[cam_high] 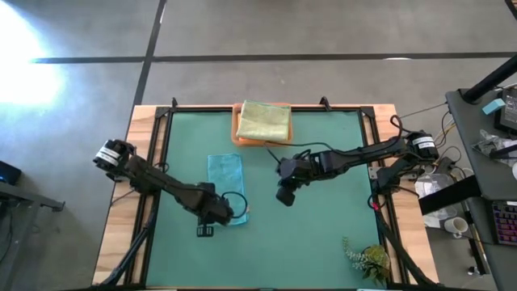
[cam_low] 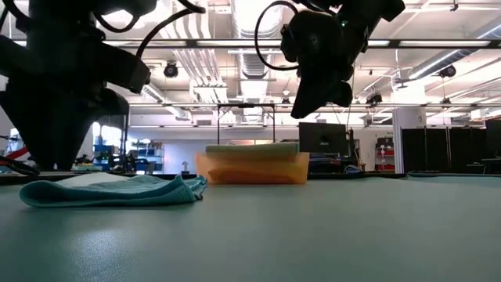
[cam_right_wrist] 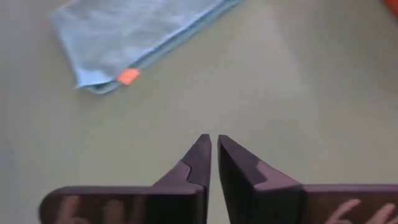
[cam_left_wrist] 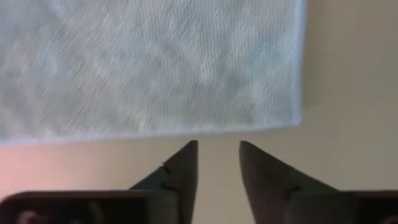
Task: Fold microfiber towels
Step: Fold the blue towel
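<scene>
A teal towel (cam_high: 225,179) lies folded into a narrow strip on the green mat (cam_high: 323,234), left of the middle. It also shows in the low view (cam_low: 117,190), the left wrist view (cam_left_wrist: 155,62) and the right wrist view (cam_right_wrist: 124,37). My left gripper (cam_left_wrist: 217,152) is open and empty just off the strip's near edge (cam_high: 229,212), fingers pointing down. My right gripper (cam_right_wrist: 212,144) is shut and empty, above the mat right of the towel (cam_high: 284,194). A pale green towel (cam_high: 264,120) lies folded on the orange tray (cam_high: 237,133) at the far edge.
The tray with the towel on it also shows in the low view (cam_low: 254,167), behind the teal towel. A small plant sprig (cam_high: 367,260) lies at the mat's near right corner. A desk with clutter (cam_high: 493,162) stands beyond the table's right edge.
</scene>
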{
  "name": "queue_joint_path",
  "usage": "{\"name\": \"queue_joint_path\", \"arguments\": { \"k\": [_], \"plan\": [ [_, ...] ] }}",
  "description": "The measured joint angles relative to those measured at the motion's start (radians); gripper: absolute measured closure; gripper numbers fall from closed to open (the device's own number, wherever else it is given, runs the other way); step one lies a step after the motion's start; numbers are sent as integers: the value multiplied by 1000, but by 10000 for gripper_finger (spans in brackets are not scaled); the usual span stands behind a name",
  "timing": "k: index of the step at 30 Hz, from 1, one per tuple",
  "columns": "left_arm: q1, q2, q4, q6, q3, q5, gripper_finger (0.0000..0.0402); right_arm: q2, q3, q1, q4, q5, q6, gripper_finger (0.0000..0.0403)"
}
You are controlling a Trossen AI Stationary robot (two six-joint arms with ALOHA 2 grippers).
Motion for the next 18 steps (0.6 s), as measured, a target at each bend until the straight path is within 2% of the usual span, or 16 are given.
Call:
{"name": "queue_joint_path", "arguments": {
  "k": [6,9,12,18],
  "plan": [
    [-9,-15,-164,-8,42,-6,248,0,12,0,63,-96,-109,323],
    [-55,-55,-128,-35,36,-24,243,8,12,1,127,-98,-222,289],
    [-124,-85,-70,-71,20,-89,242,35,12,5,203,-108,-334,262],
    [-260,-95,65,-147,-17,-187,242,132,13,43,407,-200,-521,237]
  ]
}}
